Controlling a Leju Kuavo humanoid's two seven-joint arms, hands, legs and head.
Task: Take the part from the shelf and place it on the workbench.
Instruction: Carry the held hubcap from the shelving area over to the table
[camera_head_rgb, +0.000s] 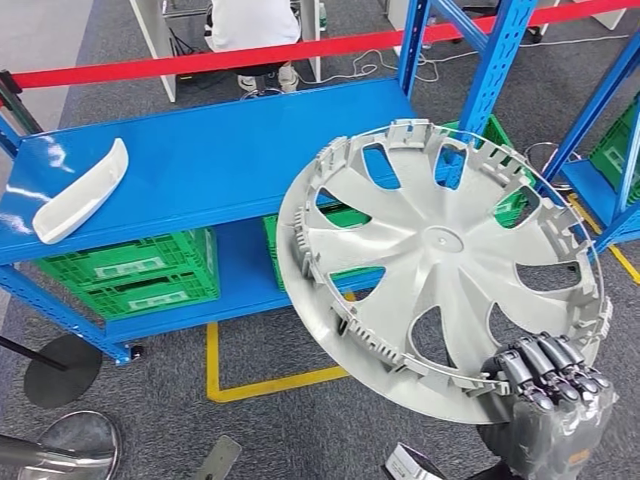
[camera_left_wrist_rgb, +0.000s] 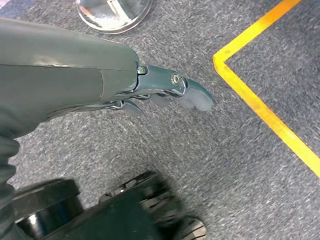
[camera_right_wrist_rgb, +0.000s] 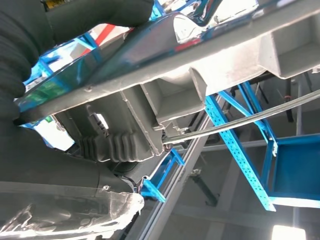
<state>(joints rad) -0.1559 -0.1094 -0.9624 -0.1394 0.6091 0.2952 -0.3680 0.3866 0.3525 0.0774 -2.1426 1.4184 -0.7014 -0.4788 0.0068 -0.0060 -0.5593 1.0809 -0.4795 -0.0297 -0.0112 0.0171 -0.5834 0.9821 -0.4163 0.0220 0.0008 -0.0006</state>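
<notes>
the right hand (camera_head_rgb: 547, 385) grips the near right rim of the part (camera_head_rgb: 441, 262), a round grey plastic wheel cover with curved spokes, teardrop openings and a ribbed, clip-lined edge; dark fingers (camera_head_rgb: 555, 362) curl over the rim. the cover is tilted, held in the air in front of the shelf (camera_head_rgb: 226, 150), a glossy blue metal rack with perforated posts. on its left lies a long, curved, pale trim piece (camera_head_rgb: 79, 192). green lattice crates (camera_head_rgb: 132, 275) sit on the lower level. the left hand (camera_left_wrist_rgb: 158, 90) hangs over speckled grey carpet (camera_left_wrist_rgb: 245, 175) beside a yellow floor line (camera_left_wrist_rgb: 264, 110), its fingers straight, close together and holding nothing.
</notes>
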